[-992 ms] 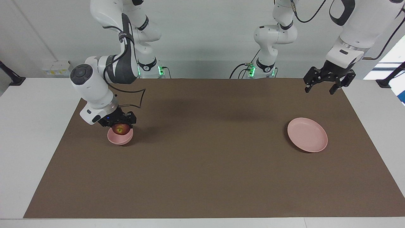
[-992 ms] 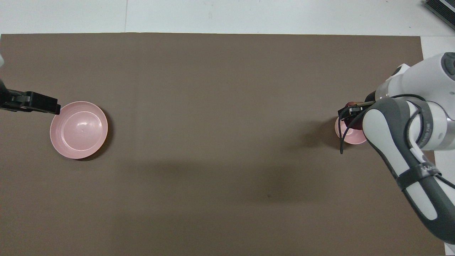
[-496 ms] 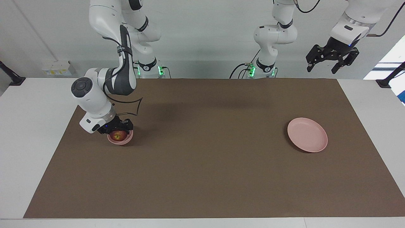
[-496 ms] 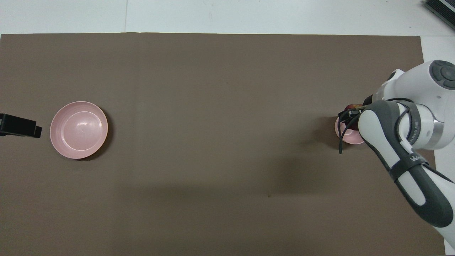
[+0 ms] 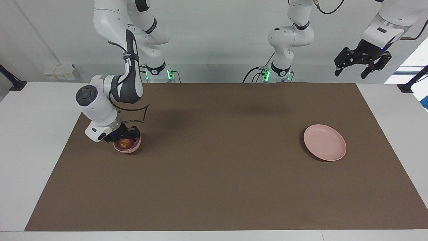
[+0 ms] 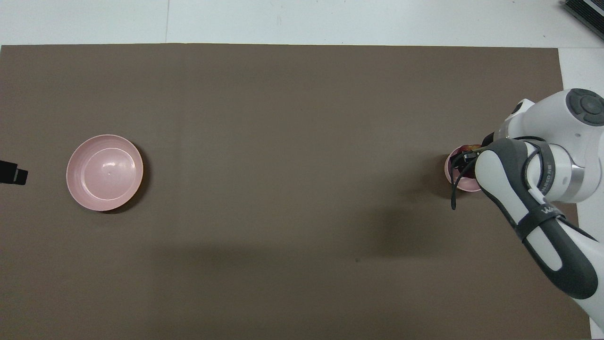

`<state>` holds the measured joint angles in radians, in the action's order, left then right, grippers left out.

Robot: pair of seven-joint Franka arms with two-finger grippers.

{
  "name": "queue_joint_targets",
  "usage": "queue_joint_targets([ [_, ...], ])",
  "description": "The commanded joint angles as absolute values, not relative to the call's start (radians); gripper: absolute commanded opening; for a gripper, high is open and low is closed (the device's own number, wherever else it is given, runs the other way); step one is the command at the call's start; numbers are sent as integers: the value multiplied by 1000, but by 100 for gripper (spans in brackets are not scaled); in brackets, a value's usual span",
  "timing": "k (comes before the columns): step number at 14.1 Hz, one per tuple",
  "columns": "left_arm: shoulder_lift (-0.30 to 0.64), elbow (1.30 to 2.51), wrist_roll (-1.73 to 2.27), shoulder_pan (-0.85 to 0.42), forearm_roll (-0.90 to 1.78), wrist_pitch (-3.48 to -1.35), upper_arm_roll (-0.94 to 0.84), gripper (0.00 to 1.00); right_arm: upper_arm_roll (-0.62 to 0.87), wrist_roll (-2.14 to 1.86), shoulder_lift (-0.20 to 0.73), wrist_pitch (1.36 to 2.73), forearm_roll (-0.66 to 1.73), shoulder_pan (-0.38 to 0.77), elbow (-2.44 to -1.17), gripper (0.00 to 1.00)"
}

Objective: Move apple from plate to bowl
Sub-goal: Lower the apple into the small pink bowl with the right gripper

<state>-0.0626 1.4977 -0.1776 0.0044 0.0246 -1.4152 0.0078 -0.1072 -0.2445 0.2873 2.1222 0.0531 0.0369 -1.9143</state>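
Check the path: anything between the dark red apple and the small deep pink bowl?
Nothing visible. The small dark red apple already sits down in the small deep pink bowl, with the right gripper shut on it.

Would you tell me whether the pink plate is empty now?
Empty: the plate shows only bare pink surface; the apple sits in the bowl.

The brown mat (image 5: pixel 214 187) lies open from end to end. The plate (image 5: pixel 324 142) sits bare, clear overhead, the left gripper (image 5: pixel 362 65) high at its one o'clock. The bowl (image 5: pixel 128 148) is crowded: right gripper (image 5: pixel 123 136) closed around the apple (image 5: pixel 124 144) inside.
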Motion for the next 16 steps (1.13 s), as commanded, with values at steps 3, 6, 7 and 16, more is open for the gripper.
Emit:
queue_joint_targets([
  [3, -66, 1499, -190, 6, 23, -1405, 5, 100, -97, -268, 301, 2171, 32, 18, -1928, 0],
  [6, -66, 1499, -187, -3, 23, -1410, 6, 100, -97, -262, 314, 2174, 32, 18, -1925, 0],
  [7, -66, 1500, -180, -3, 23, -1410, 6, 100, -97, -261, 314, 2177, 32, 20, -1925, 0],
  [16, -66, 1499, -184, 5, 21, -1405, 2, 100, -97, -261, 330, 2189, 32, 20, -1927, 27],
])
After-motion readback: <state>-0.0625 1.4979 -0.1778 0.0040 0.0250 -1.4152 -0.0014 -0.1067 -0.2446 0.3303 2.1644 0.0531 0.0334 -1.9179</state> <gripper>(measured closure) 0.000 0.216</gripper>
